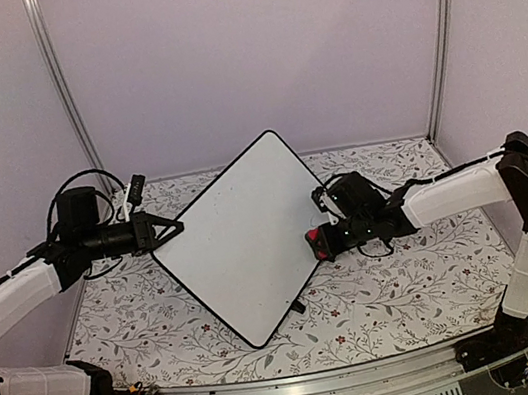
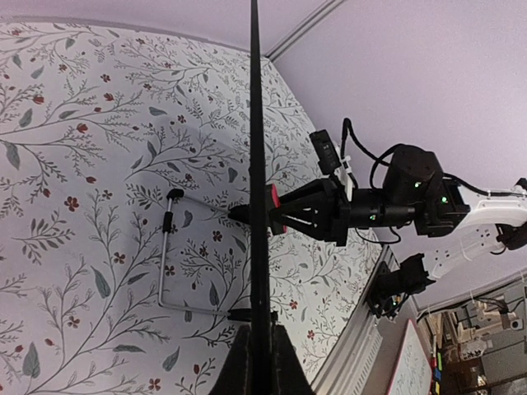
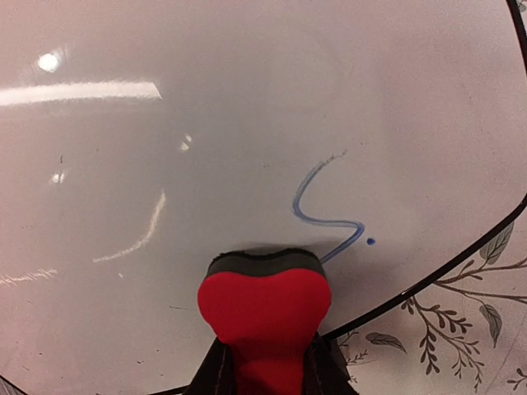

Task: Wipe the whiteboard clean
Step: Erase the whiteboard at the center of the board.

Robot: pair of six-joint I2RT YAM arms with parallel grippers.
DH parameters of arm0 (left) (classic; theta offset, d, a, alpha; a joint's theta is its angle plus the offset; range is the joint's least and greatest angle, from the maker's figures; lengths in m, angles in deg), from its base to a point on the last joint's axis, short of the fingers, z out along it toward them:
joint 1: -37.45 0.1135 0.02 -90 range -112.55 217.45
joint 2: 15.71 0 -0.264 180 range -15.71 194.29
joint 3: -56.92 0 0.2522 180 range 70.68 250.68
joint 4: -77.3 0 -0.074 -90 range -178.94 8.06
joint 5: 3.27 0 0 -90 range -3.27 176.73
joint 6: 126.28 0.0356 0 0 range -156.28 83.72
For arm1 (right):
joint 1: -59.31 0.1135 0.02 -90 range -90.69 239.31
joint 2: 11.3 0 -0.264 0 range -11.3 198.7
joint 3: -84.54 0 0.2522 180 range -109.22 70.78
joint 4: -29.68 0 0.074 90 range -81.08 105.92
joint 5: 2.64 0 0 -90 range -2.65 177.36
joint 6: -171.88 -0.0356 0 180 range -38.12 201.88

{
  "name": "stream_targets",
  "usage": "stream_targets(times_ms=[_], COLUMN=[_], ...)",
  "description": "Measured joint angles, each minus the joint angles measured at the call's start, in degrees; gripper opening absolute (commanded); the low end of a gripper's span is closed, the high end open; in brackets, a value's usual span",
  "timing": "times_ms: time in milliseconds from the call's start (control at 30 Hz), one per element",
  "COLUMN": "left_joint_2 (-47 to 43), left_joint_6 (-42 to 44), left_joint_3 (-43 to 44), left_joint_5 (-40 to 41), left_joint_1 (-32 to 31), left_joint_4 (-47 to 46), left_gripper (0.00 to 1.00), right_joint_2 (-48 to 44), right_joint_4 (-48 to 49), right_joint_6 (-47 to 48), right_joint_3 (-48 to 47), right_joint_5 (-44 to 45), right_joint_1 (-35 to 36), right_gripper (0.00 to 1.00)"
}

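The whiteboard (image 1: pixel 241 242) stands tilted up on the floral table, one corner pointing to the back wall. My left gripper (image 1: pixel 176 227) is shut on its left edge. In the left wrist view the whiteboard (image 2: pixel 255 123) shows edge-on as a thin black line running into the shut left gripper (image 2: pixel 257 362). My right gripper (image 1: pixel 330 239) is shut on a red eraser (image 1: pixel 318 241) at the board's right side. In the right wrist view the eraser (image 3: pixel 263 300) presses its black felt against the whiteboard (image 3: pixel 206 148), just below a blue squiggle (image 3: pixel 324 216) and a blue dot; the right gripper (image 3: pixel 263 374) clamps the eraser's sides.
A wire stand (image 2: pixel 169 247) props the board from behind. A small black foot (image 1: pixel 298 306) shows at the board's lower edge. Lilac walls close in on three sides. An aluminium rail (image 1: pixel 307 393) carries both arm bases along the near edge.
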Motion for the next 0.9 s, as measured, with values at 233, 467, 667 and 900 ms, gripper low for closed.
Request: stream_targets(times_ms=[233,467,667,900], left_joint_2=[0.0,0.0,0.0,0.0], left_joint_6=[0.0,0.0,0.0,0.4], left_joint_3=[0.0,0.0,0.0,0.0], left_joint_5=[0.0,0.0,-0.1,-0.5], left_joint_1=[0.0,0.0,0.0,0.0], left_joint_4=[0.0,0.0,-0.1,-0.1], left_gripper=[0.00,0.00,0.00,0.00], right_joint_2=[-0.8,-1.1,-1.1,-1.0], right_joint_4=[0.1,0.1,-1.5,-3.5], right_joint_6=[0.0,-0.4,-1.9,-3.2], right_joint_3=[2.9,3.9,2.8,-0.5], right_joint_5=[-0.7,-1.0,-1.2,-1.4], right_joint_1=[1.8,2.2,0.5,-2.8], right_gripper=[0.00,0.00,0.00,0.00])
